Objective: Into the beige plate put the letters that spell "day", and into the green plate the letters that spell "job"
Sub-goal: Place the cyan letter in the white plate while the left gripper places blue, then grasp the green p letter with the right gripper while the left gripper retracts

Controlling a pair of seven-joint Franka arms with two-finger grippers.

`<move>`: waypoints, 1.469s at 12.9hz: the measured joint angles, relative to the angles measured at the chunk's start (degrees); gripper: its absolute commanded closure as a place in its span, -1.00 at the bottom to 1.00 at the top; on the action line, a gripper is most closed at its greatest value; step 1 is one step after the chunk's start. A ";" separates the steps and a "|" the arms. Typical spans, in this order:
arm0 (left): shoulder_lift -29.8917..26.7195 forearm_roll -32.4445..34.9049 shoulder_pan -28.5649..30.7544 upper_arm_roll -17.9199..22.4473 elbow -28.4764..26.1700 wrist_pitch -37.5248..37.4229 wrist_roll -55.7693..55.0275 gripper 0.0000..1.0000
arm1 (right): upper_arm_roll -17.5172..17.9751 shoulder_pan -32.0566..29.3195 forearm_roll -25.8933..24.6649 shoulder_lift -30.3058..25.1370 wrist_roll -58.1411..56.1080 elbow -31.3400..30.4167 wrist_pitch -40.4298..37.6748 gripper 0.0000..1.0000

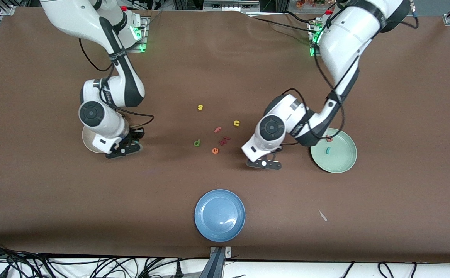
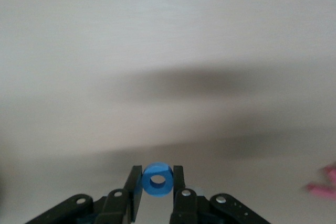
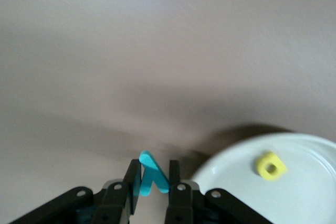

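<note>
My left gripper [image 1: 264, 163] [image 2: 157, 176] is shut on the blue ring "o" [image 2: 157, 180] over the table beside the green plate [image 1: 342, 162]. That plate holds the teal "j" [image 1: 328, 150] and the salmon "b" [image 1: 328, 138], which the arm partly hides. My right gripper [image 1: 124, 150] [image 3: 154, 174] is shut on the teal "y" [image 3: 152, 177] just beside the beige plate [image 1: 89, 141] [image 3: 310, 198]. The yellow "a" [image 3: 271, 166] lies in the beige plate. The green "d" [image 1: 197, 143] lies on the table among loose letters.
Loose letters lie mid-table: yellow "s" [image 1: 200, 107], yellow "n" [image 1: 236, 123], pink "f" [image 1: 218, 129], a dark red letter [image 1: 225, 140] and orange "e" [image 1: 215, 150]. A blue plate [image 1: 219, 215] sits nearest the front camera. A small pale scrap [image 1: 322, 215] lies beside it, toward the left arm's end.
</note>
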 measured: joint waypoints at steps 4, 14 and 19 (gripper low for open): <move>-5.00 0.06 5.85 0.17 -0.48 -12.62 9.42 1.00 | -4.90 -0.07 -0.01 -1.71 -4.55 -3.47 1.20 0.80; -5.22 1.46 19.00 0.37 -15.56 2.61 26.20 0.95 | -5.36 0.59 0.46 -1.77 -6.29 -0.41 -2.96 -1.00; -5.83 1.83 22.03 -0.01 -19.19 6.91 29.45 -1.00 | 3.99 1.34 2.02 -0.71 15.11 5.45 -4.02 -1.00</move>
